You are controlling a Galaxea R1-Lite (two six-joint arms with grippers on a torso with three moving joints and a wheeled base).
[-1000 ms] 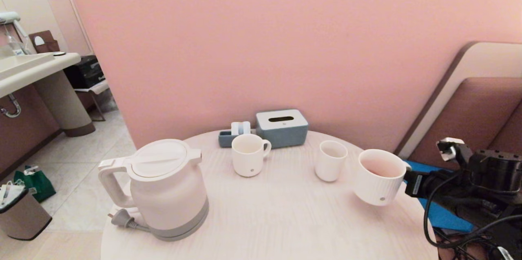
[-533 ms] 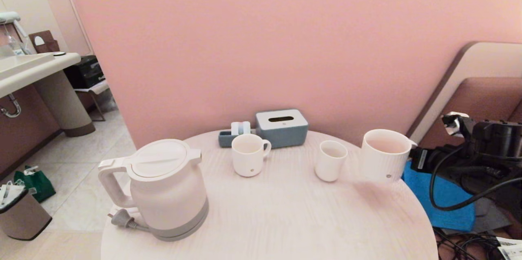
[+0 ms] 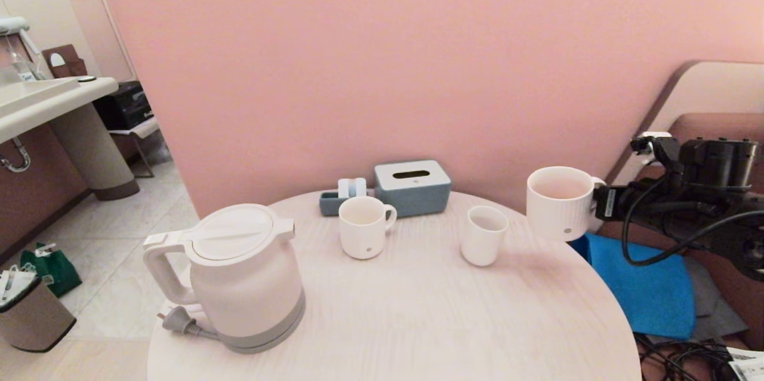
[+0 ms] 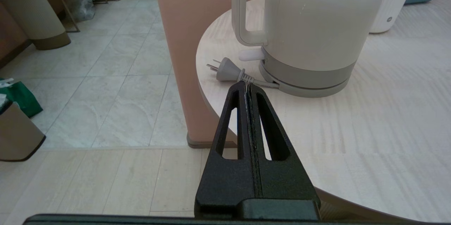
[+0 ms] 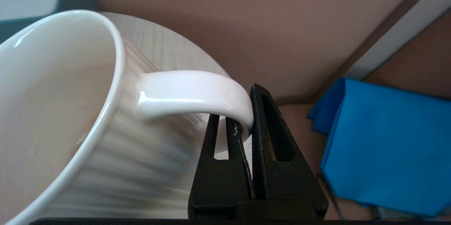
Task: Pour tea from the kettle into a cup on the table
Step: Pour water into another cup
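Note:
The wide ribbed white cup [image 3: 561,208] hangs upright in the air over the right rim of the round table [image 3: 418,321]. My right gripper [image 3: 601,202] is shut on its handle [image 5: 197,94], coming in from the right; in the right wrist view the right gripper [image 5: 246,112] pinches the handle's outer bend. A pale reddish tint, seemingly tea [image 3: 560,188], shows inside the cup. The white kettle [image 3: 242,276] stands lid shut at the table's front left. My left gripper [image 4: 246,85] is shut and empty, well above table height beside the table's edge near the kettle [image 4: 310,31].
A handled white mug [image 3: 364,234] and a small slim cup [image 3: 483,234] stand mid-table. A grey-blue tissue box [image 3: 413,187] and a small tray [image 3: 343,196] sit at the back. The kettle's plug [image 3: 176,321] lies at the front-left rim. A blue cloth [image 3: 650,285] lies on the seat at right.
The right gripper has lifted the cup from a low, tilted position at the table's right edge up to an upright position higher and farther back. Kettle and left arm have not moved.

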